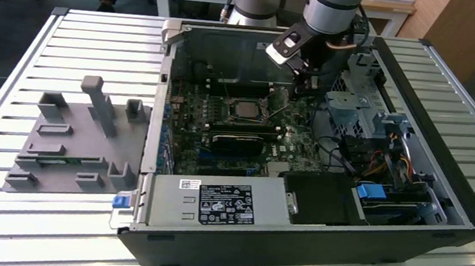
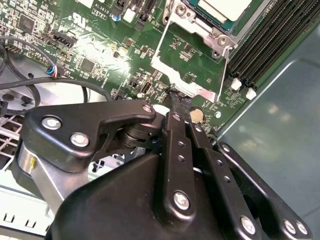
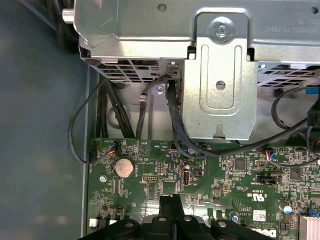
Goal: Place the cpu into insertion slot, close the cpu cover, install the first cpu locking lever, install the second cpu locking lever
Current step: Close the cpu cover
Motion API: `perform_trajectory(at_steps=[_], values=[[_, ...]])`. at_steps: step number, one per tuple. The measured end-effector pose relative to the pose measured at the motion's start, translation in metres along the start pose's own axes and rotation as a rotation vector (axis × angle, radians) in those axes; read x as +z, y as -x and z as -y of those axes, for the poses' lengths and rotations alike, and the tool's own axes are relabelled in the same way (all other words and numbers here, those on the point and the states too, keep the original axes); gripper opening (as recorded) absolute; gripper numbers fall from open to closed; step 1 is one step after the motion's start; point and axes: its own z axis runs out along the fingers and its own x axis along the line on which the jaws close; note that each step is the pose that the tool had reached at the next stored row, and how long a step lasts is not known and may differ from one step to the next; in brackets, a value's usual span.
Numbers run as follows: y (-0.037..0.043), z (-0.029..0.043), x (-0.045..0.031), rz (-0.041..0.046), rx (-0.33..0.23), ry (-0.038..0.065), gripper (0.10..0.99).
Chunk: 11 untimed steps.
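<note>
- The black two-fingered pincer (image 2: 178,102) is clenched, its fingers pressed flat together in both wrist views.
- In the second wrist view its tips touch the free edge of the thin silvery cpu cover (image 2: 200,90). I cannot tell whether they pinch the plate.
- The cover is swung open away from the socket and stands tilted over the green circuit board.
- The small square cpu (image 2: 222,7), with its pale metal top, sits in the silvery-rimmed insertion slot (image 2: 202,27), just beyond the cover's hinge.
- In the exterior view the grey arm reaches down into the open black computer case (image 1: 456,191), which lies on the slatted metal worktop (image 1: 73,41).
- There the pincer (image 1: 308,87) hangs just to the exterior view's right of the cpu (image 1: 246,110).
- A grey moulded fixture tray (image 1: 74,138) rests on the worktop, at the exterior view's left of the case.
- In the first wrist view the pincer (image 3: 170,200) points at the board near a round silver coin battery (image 3: 124,167).
</note>
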Motion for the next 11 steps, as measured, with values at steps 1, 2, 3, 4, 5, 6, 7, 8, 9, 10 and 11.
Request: perform_trajectory(at_steps=[1,2,3,4,5,6,7,8,9,10,11], values=[[0.0000,0.0000,0.0005,0.0000,0.000,-0.001,0.114],[0.0001,0.0000,0.0007,0.0001,0.000,-0.002,0.114],[0.0001,0.0000,0.0008,0.0004,0.000,-0.002,0.114],[0.0001,0.0002,0.0009,0.0004,0.000,-0.002,0.114],[0.0000,0.0007,0.0010,0.0001,0.000,-0.002,0.114],[0.0000,0.0016,0.0011,0.0000,0.000,-0.002,0.114],[0.0000,0.0027,0.0011,0.0000,0.000,-0.002,0.114],[0.0000,0.0050,0.0010,0.0001,0.000,-0.002,0.114],[0.0000,0.0062,0.0011,0.0000,0.000,-0.002,0.114],[0.0000,0.0073,0.0011,0.0000,0.000,-0.002,0.114],[-0.0001,0.0083,0.0011,0.0000,0.000,-0.002,0.114]])
